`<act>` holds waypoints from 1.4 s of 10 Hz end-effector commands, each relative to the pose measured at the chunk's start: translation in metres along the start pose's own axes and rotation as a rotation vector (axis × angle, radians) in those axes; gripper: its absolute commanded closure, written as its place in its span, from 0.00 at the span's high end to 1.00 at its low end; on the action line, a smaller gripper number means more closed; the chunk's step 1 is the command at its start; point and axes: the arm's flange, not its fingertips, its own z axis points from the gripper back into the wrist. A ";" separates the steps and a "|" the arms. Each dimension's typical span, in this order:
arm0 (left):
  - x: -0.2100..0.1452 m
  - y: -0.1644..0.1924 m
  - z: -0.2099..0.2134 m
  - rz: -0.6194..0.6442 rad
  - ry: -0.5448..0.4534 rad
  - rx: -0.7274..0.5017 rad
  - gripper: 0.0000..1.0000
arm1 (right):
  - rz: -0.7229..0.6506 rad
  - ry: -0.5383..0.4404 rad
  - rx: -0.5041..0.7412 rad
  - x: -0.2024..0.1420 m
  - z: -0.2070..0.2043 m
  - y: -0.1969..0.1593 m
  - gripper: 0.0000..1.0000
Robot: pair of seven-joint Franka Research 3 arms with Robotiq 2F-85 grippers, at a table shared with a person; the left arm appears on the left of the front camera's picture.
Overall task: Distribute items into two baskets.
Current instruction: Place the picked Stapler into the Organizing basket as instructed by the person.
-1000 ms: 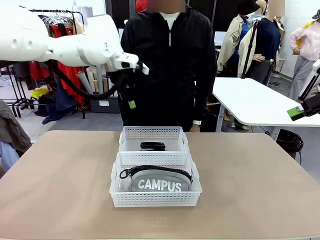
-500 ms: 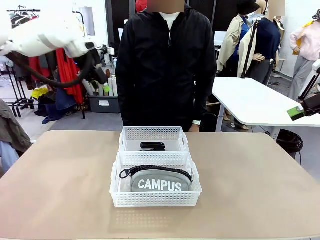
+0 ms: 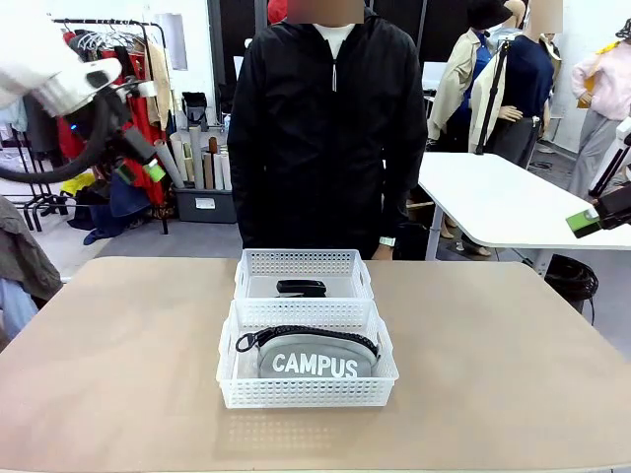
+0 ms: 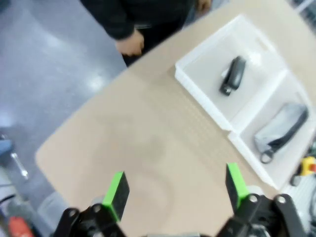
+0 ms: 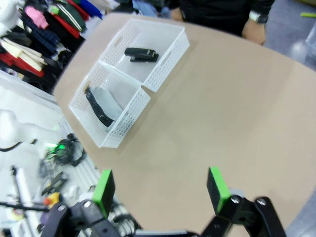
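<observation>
Seemingly done, with the CAMPUS pouch (image 3: 307, 359) in the near basket (image 3: 307, 392) and stapler (image 3: 301, 288) in the far basket (image 3: 304, 262) at 12 o'clock, both hands, left hand (image 4: 174, 186) and right hand (image 5: 159, 188), wide open and empty, should retreat well clear of the desk (image 3: 513, 365).

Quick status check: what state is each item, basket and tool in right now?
Pouch: zipped, lying in the near basket.
Stapler: closed, lying flat in the far basket.
Left tool: open, empty, raised off the table's left side.
Right tool: open, empty, above the table.
</observation>
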 end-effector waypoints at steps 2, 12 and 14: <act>-0.075 -0.004 0.010 0.060 -0.151 -0.001 1.00 | 0.006 -0.005 -0.011 0.002 0.001 0.001 0.98; -0.157 0.036 0.029 0.070 -0.322 -0.198 1.00 | 0.006 -0.005 -0.011 0.002 0.001 0.001 0.98; -0.171 0.035 0.028 0.074 -0.341 -0.203 1.00 | 0.006 -0.005 -0.011 0.002 0.001 0.001 0.98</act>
